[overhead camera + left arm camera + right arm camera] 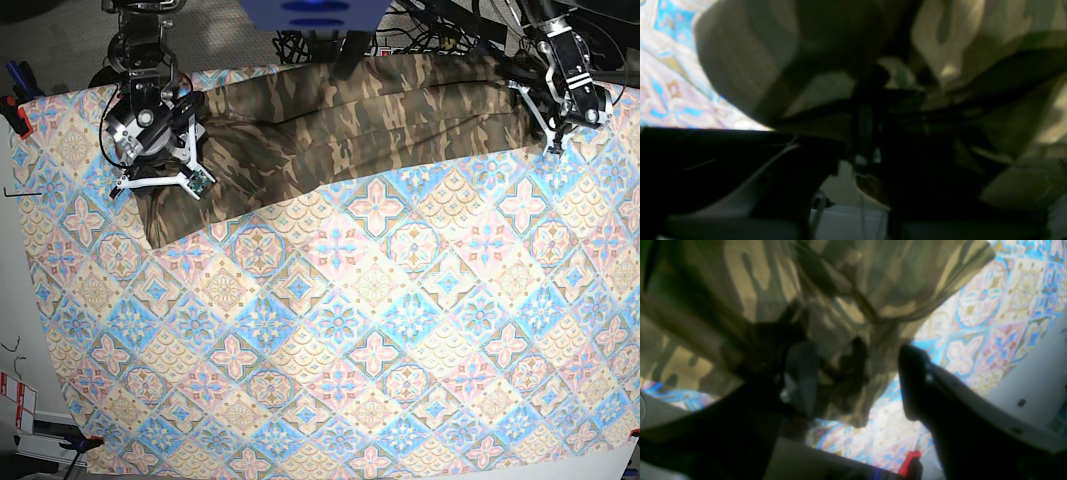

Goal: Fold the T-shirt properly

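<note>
The camouflage T-shirt [360, 110] lies as a long folded band across the far side of the table, one end drooping at the left [175, 210]. My left gripper [555, 140] sits at the band's right end. In its wrist view folds of the T-shirt [973, 50] gather into a pinch at the left gripper [873, 100], which looks shut on the cloth. My right gripper [165, 178] hovers over the left end. In its own wrist view the right gripper [855, 353] has its jaws apart. The T-shirt [846, 290] hangs against one finger [800, 373], clear of the other finger [913, 380].
A blue-pink-cream tile-patterned cloth [340, 330] covers the table under the shirt. Clamps hold it at the left edge [15, 110] and the near left corner [85, 443]. A red clamp [908, 463] shows below the right gripper. Cables [440, 25] lie behind the table.
</note>
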Motion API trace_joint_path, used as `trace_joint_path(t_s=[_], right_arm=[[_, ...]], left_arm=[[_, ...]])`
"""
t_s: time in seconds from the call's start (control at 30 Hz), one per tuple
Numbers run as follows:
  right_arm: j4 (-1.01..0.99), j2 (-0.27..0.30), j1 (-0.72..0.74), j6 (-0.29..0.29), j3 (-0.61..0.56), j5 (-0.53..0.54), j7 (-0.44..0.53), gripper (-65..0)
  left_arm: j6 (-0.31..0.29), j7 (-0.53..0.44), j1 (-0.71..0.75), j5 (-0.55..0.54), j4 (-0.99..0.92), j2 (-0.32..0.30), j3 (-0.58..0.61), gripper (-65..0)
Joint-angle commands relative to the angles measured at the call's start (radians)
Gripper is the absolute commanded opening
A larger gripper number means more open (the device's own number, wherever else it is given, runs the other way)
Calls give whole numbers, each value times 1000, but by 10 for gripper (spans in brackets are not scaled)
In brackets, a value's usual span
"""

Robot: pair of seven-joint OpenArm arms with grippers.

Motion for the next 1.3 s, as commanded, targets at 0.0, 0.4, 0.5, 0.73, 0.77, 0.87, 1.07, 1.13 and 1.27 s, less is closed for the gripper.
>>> trace_joint_path(t_s=[0.0, 0.4, 0.5, 0.73, 0.77, 0.87, 1.07, 1.13, 1.27], right_arm=[[16, 7, 5, -5, 3, -2, 5, -276], [16, 5, 5, -5, 3, -2, 5, -276], [16, 5, 5, -5, 3, -2, 5, -276], [16, 5, 5, -5, 5, -2, 6, -276], [16, 5, 5, -5, 5, -2, 6, -276], [16, 5, 5, -5, 7, -2, 6, -276], [16, 5, 6, -5, 59, -2, 6, -276], [16, 5, 6, -5, 68, -2, 6, -276], [16, 5, 6, -5, 68, -2, 6, -276]], left_arm=[[-36, -82, 9, -209, 22, 70, 38, -577], [-36, 37, 61, -207, 323, 124, 87, -598], [-36, 43, 63, -207, 327, 125, 90, -601], [-36, 57, 9, -209, 327, 96, 76, -601], [-36, 68, -11, -209, 327, 92, 64, -601], [-36, 89, -94, -209, 327, 84, 12, -601], [-36, 89, -250, -207, 326, 12, 0, -601], [-36, 89, -290, -205, 323, -7, 1, -601], [-36, 89, -342, -205, 319, -20, 21, -601]])
